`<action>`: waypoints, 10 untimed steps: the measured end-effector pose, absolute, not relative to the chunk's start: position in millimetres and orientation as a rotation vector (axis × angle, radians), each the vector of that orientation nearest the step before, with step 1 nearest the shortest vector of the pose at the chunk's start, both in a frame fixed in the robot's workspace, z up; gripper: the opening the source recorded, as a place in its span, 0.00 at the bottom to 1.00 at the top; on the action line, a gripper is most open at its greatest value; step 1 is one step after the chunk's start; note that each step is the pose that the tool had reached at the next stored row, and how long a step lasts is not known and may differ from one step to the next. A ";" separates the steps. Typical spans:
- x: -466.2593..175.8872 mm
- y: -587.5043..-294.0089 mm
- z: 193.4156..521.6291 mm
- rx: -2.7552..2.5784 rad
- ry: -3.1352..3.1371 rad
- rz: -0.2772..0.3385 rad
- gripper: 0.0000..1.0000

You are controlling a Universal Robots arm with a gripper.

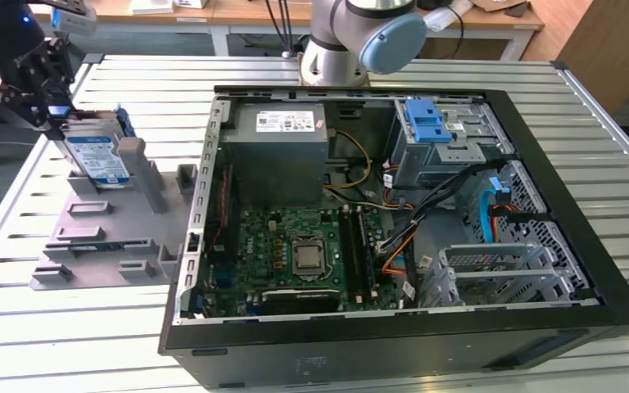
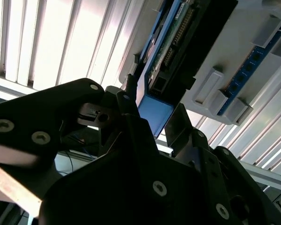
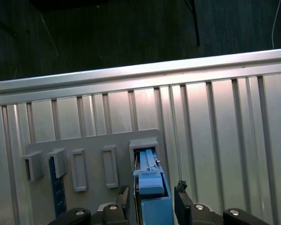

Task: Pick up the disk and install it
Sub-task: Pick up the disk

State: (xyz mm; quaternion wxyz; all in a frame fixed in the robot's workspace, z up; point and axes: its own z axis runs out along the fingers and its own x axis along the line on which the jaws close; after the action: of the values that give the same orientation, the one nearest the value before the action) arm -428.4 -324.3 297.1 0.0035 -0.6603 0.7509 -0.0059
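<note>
The disk [image 1: 98,157] is a silver drive with a blue-and-white label in a blue carrier. It stands on edge, leaning, in a slot of the grey fixture [image 1: 107,237] at the exterior view's left. My gripper [image 1: 59,123] is at the disk's upper end. In the first wrist view the gripper [image 3: 152,193] straddles the blue carrier [image 3: 152,187], with a thin gap beside each finger. The second wrist view shows the gripper [image 2: 152,110] with the carrier's end [image 2: 155,116] between its black fingers [image 2: 129,96]. The gripper is open around the disk.
An open computer case [image 1: 402,332] lies on the slatted metal table [image 1: 42,327]. Inside are a grey power-supply box [image 1: 276,151], a motherboard [image 1: 304,254] and a metal drive cage with a blue latch [image 1: 428,123]. The arm's base [image 1: 337,49] stands behind the case.
</note>
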 end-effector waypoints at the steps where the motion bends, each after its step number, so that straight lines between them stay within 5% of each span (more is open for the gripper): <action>1: -428.4 -324.3 296.8 -2.069 2.355 -0.018 0.51; 10: -428.5 -324.3 290.1 -2.070 2.358 -0.014 0.51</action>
State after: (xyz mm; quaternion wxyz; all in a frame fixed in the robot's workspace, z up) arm -428.5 -324.3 290.1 0.0020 -0.6598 0.7514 -0.0044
